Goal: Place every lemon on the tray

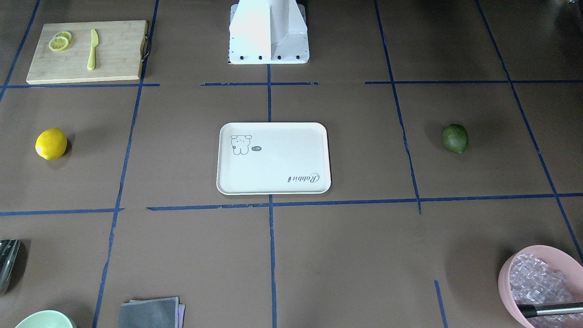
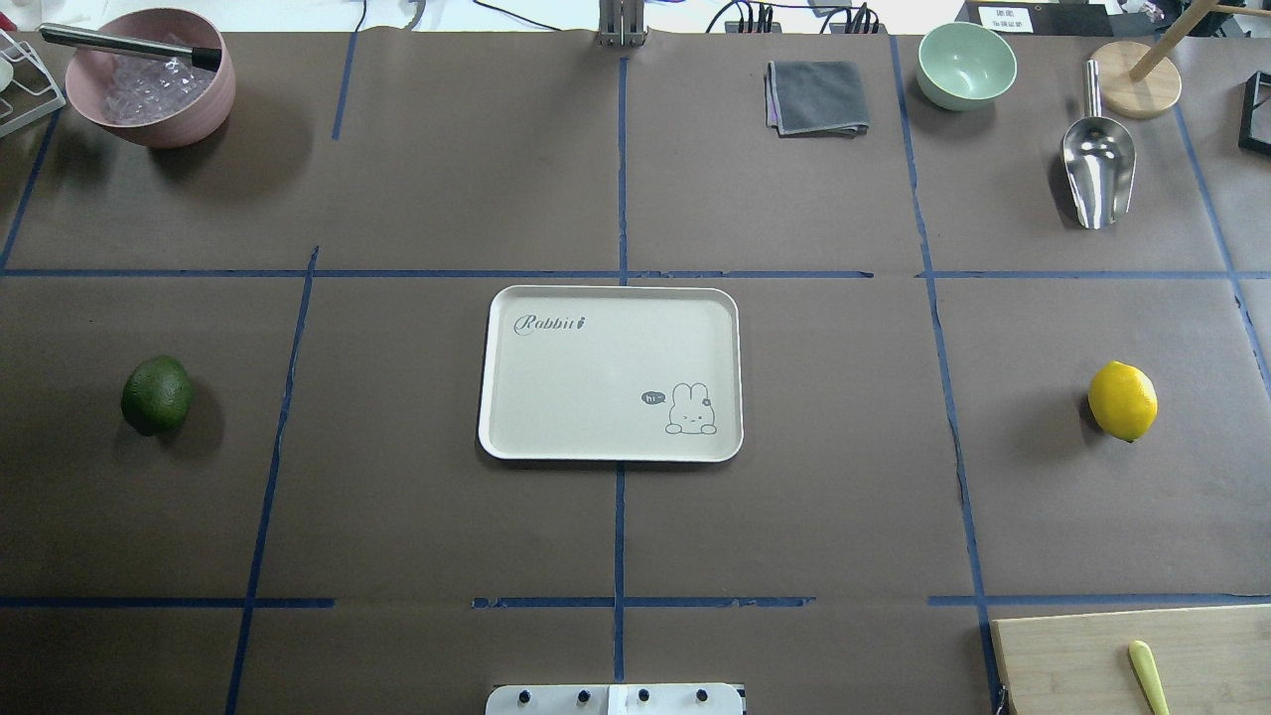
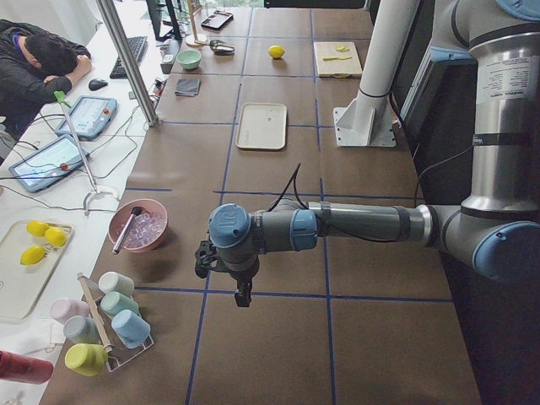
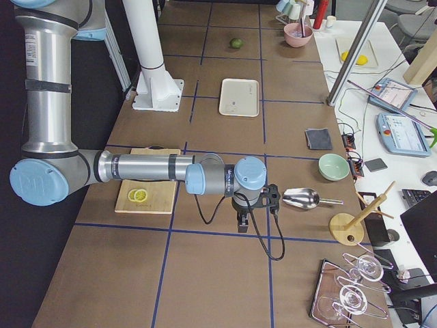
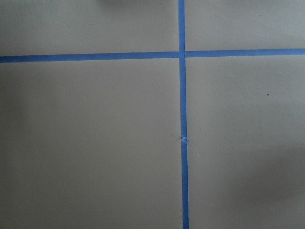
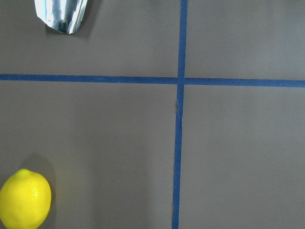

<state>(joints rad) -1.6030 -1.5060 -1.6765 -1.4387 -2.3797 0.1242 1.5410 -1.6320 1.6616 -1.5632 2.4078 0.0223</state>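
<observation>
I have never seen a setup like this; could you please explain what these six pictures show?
Two robot arms stand at a brown table. One picture faces the robot, one looks over its shoulders, two look from the table's ends, and two come from wrist cameras. The left arm is large in the left-end view, the right arm in the right-end one. A tray lies mid-table, bare. An avocado lies on the robot's left, a yellow lemon on its right, both on the table. Nothing seems held; whether the jaws are open I cannot tell.
</observation>
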